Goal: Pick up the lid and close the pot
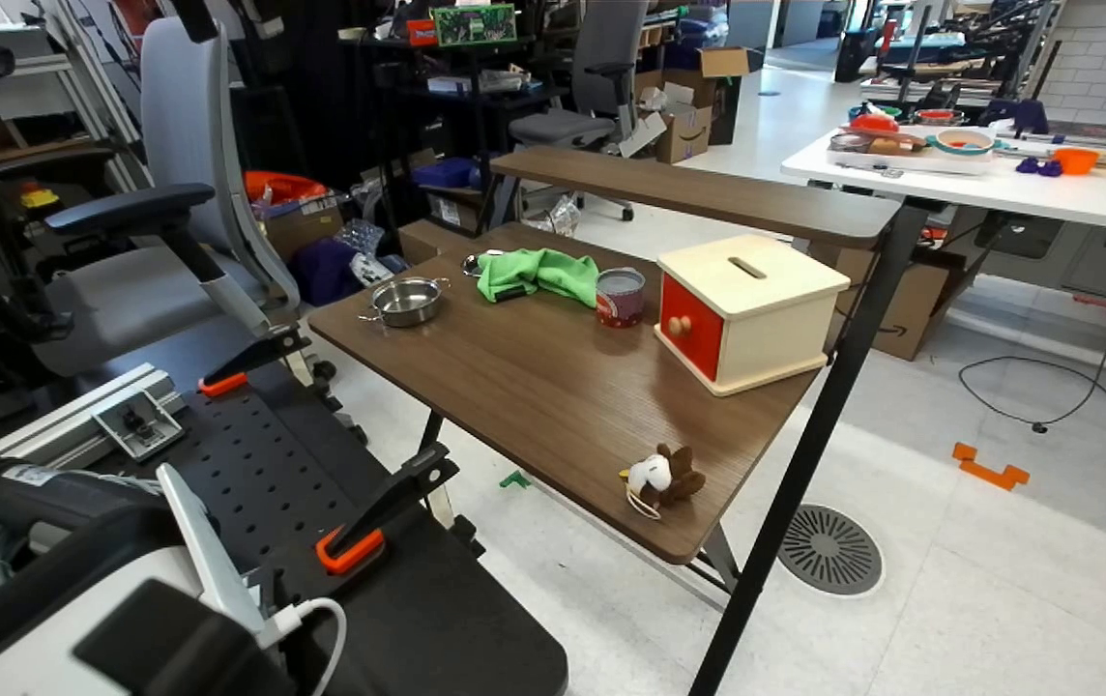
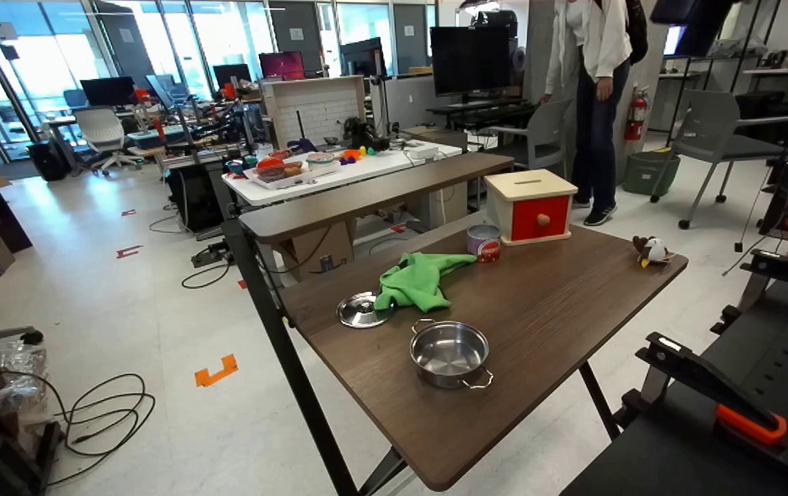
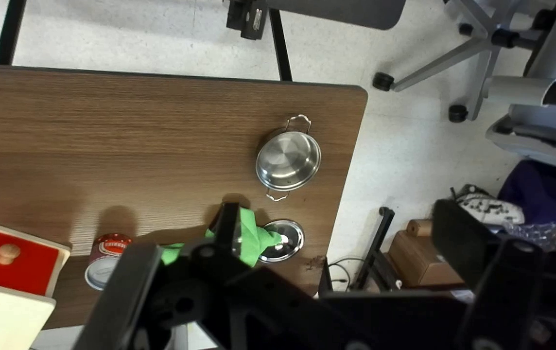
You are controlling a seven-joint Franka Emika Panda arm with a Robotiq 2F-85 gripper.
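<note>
1. On the brown table (image 2: 559, 296), toward its near end in an exterior view: steel pot (image 2: 449, 355), upright, uncovered, inner base visible. Loop handle at either side.
2. Lid (image 2: 358, 314): flat on the same table, left of the pot and farther off in an exterior view; apart from the pot, though near. Crumpled green cloth (image 2: 416, 284) laps over its edge.
3. Gripper (image 3: 331, 221): above the table in the wrist view. Fingers spread wide; well apart from pot and lid.
4. Printed can (image 2: 484, 243), red at the base: right of the cloth in an exterior view. Cannot tell whether they touch.
5. Wooden box (image 2: 532, 207): right of the can and farther back. Red front, round knob, slot in the top.
6. Toy bird (image 2: 653, 251), brown and white: far right of the table, well apart from the rest.
7. Person (image 2: 594, 117) standing beyond the table; pale jacket, dark trousers, head outside the frame.
</note>
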